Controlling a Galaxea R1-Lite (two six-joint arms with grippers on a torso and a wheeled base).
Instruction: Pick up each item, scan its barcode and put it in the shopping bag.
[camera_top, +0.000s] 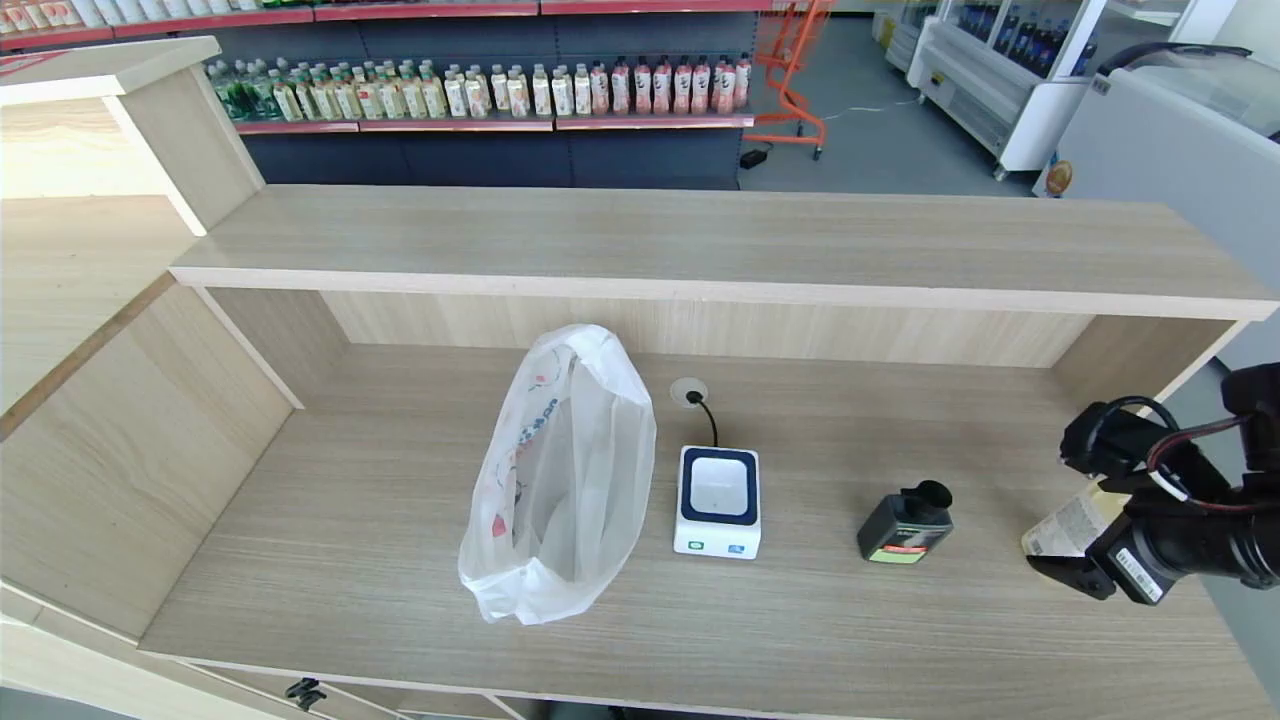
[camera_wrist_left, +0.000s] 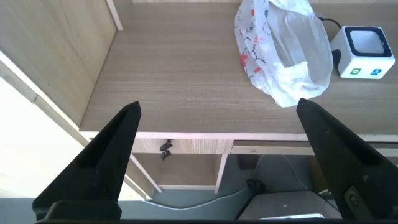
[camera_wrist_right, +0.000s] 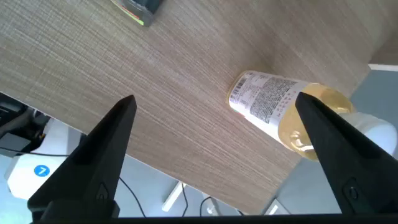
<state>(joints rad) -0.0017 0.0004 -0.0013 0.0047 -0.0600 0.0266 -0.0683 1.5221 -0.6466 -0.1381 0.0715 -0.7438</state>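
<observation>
Hovering right fingers (camera_wrist_right: 93, 162) spread wide, empty, above the labelled plastic bottle of yellow liquid (camera_wrist_right: 267, 102) lying at three o'clock on the wooden worktop (camera_top: 800, 620); likely needing centring over its middle before closing.

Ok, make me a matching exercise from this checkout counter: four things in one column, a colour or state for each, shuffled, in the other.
1 bag
2 scanner
3 squat bottle
4 long bottle

A lying on its side, yellowish contents
B white with a dark blue top, cable attached
C mostly black
D see-through plastic, standing open

Pairs: 1-D, 2-B, 3-C, 4-A
</observation>
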